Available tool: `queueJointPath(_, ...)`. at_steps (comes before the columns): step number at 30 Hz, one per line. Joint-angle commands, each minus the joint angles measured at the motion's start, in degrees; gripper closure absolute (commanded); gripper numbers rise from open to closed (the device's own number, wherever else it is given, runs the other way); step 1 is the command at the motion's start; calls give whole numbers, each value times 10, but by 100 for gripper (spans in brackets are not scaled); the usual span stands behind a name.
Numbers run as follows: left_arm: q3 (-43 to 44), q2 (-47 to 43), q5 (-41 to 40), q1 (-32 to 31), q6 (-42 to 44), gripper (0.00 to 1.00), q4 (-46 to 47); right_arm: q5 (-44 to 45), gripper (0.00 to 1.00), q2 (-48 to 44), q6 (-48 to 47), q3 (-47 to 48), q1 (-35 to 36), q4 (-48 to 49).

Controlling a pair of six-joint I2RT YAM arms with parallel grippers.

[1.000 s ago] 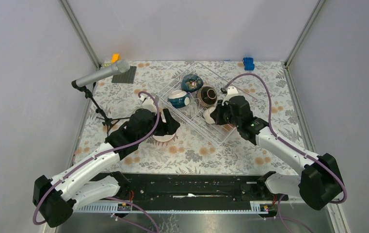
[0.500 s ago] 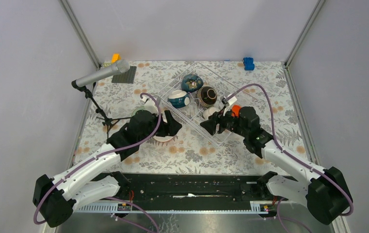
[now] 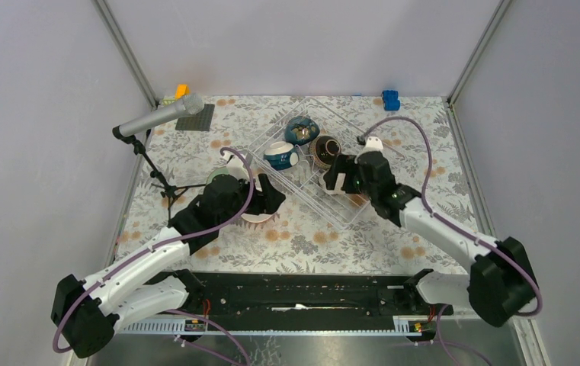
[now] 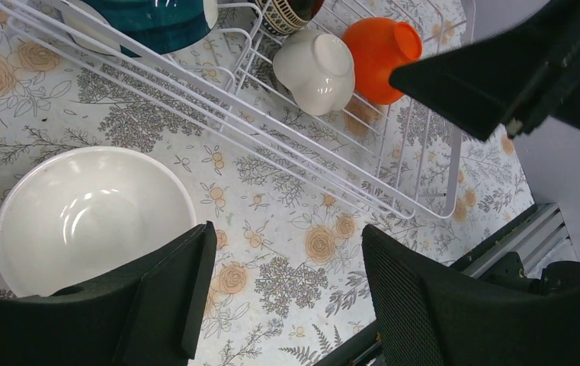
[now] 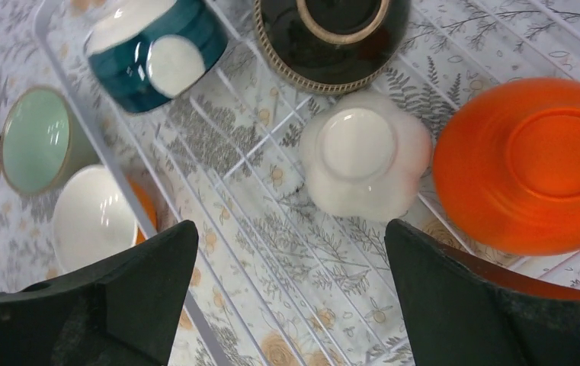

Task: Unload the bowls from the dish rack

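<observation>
Right gripper (image 5: 290, 259) hangs over the dish rack (image 4: 294, 149), jaws spread wide with nothing between them. Directly below sits an upturned cream bowl (image 5: 364, 152), with an upturned orange bowl (image 5: 530, 164) just beside it. A dark brown bowl (image 5: 331, 38), a teal-and-white bowl (image 5: 157, 53) and a dark blue patterned bowl (image 3: 301, 130) lie deeper in the rack. Left gripper (image 4: 283, 282) is open and empty above a white bowl (image 4: 88, 217) on the table (image 4: 271, 252) outside the rack, with a pale green bowl (image 5: 35, 141) next to it.
</observation>
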Motion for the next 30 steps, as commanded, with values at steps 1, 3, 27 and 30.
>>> queueJointPath(1, 3, -17, -19, 4, 13, 25, 25, 102, 0, 73, 103, 130, 2, -177)
queueJointPath(3, 1, -18, -21, 3, 11, 26, 25, 115, 0, 102, 111, 158, 3, -197)
queueJointPath(27, 9, -5, -38, 7, 8, 24, 17, 130, 0, 363, -7, 310, 5, -251)
queueJointPath(30, 14, -6, -44, 10, 6, 24, 8, 126, 12, 379, -6, 317, 5, -250)
